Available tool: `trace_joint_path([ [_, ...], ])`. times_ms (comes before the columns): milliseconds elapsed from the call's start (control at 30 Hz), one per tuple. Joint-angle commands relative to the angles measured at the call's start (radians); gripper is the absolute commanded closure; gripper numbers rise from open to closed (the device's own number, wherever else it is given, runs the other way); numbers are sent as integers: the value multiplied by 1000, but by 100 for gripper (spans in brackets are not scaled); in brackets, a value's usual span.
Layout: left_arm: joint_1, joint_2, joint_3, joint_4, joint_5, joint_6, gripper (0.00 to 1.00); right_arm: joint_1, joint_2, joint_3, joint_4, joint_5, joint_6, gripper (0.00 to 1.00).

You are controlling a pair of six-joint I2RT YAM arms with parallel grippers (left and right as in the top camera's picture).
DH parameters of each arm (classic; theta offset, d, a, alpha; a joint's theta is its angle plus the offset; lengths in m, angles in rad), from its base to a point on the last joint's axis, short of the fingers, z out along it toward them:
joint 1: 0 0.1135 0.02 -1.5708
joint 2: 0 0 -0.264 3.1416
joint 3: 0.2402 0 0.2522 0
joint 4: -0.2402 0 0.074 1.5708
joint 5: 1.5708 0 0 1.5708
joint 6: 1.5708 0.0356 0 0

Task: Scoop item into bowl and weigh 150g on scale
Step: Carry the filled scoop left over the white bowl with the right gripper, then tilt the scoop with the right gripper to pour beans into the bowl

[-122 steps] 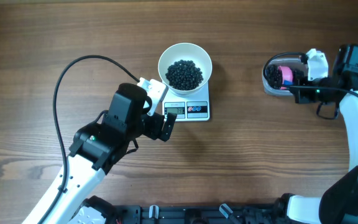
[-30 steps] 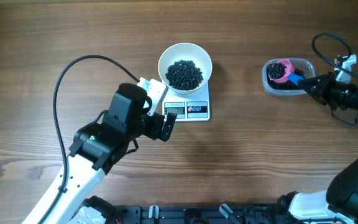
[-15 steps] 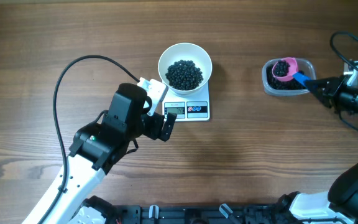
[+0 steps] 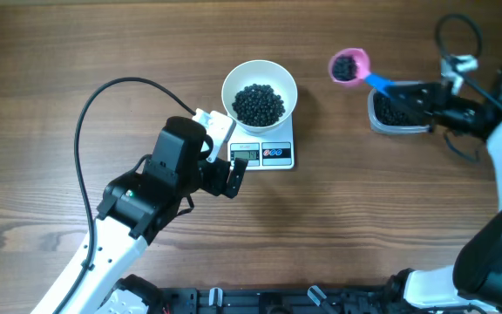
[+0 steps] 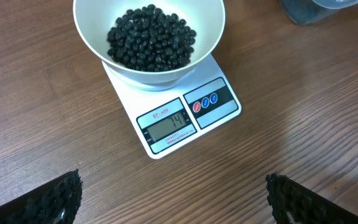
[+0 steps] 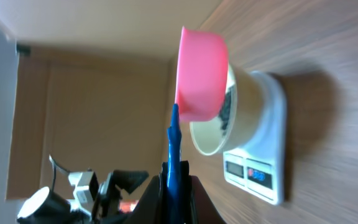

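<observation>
Tiny round black beads (image 5: 149, 37) lie heaped in the round white bowl (image 5: 91, 28), which stands on the small flat white square kitchen scale (image 5: 132, 99). A further load rides in the small pink plastic scoop (image 4: 349, 66), held in the air between the bowl and the clear plastic tub (image 4: 397, 120).

The right gripper (image 4: 410, 91) is clamped on the scoop's blue handle (image 4: 380, 83). The left gripper (image 4: 225, 150) hangs just beside the scale, jaws wide apart and holding nothing.

The risk ahead is that the scoop is gripped by the end of a thin handle. A tilt or jolt on the way could scatter beads across the brown wooden table (image 4: 103, 44), and a hasty tip could drop more than wanted.

The grey display (image 5: 166, 127) reads "14"; the small print above it reads "SF-400".
</observation>
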Motion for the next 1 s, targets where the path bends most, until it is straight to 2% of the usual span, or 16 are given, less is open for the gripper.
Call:
trace_joint_path([
  [0, -5, 2, -3, 0, 16, 16, 0, 113, 13, 2, 111, -46, 135, 96],
  [100, -4, 2, -3, 0, 16, 16, 0, 233, 13, 2, 241, 32, 142, 96],
  [233, -4, 2, -3, 0, 16, 16, 0, 338, 13, 2, 252, 271, 57, 96],
  [433, -4, 2, -3, 0, 16, 16, 0, 406, 6, 7, 264, 350, -3, 96],
  [733, -4, 2, -3, 0, 16, 16, 0, 470, -108, 7, 264, 603, -88, 96],
  [967, -4, 2, -3, 0, 16, 16, 0, 565, -127, 18, 263, 740, -292, 96],
])
